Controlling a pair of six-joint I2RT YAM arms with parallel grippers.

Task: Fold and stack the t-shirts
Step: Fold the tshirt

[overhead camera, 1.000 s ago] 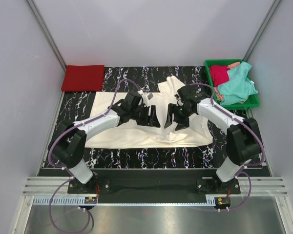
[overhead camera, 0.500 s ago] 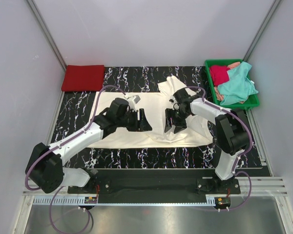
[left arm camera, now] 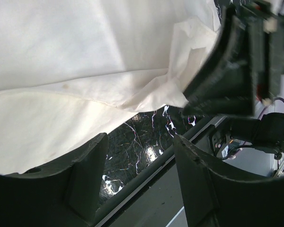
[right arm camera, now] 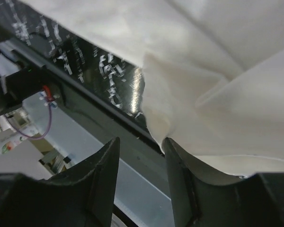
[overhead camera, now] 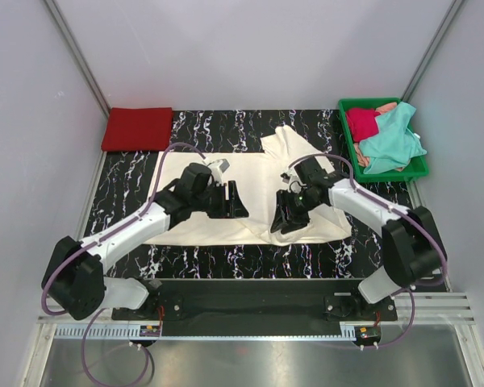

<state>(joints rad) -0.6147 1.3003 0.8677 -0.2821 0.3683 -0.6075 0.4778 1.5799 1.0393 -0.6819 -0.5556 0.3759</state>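
The large cream-white t-shirt (overhead camera: pixel 254 169) lies spread on the black marbled table (overhead camera: pixel 125 185). My left gripper (overhead camera: pixel 237 201) hovers open over its near middle; in the left wrist view (left arm camera: pixel 139 139) nothing is between the fingers. My right gripper (overhead camera: pixel 281 219) is open at the shirt's bunched near hem. In the right wrist view (right arm camera: pixel 141 140) the cream cloth (right arm camera: pixel 217 94) touches one finger (right arm camera: pixel 180 165), and the gap is empty. A folded red t-shirt (overhead camera: pixel 137 129) lies at the back left. The crimson t-shirt (overhead camera: pixel 361 122) and the teal t-shirt (overhead camera: pixel 391 141) lie crumpled in the tray.
The green plastic tray (overhead camera: pixel 355 102) stands at the back right, with a peach cloth (overhead camera: pixel 385 107) among the shirts. The table's near edge and metal rail (overhead camera: pixel 250 282) lie just below both grippers. Grey walls enclose the workspace.
The right gripper has moved toward the near edge and the hem there has bunched up. The left arm swung back to the left a second ago and has barely moved since.
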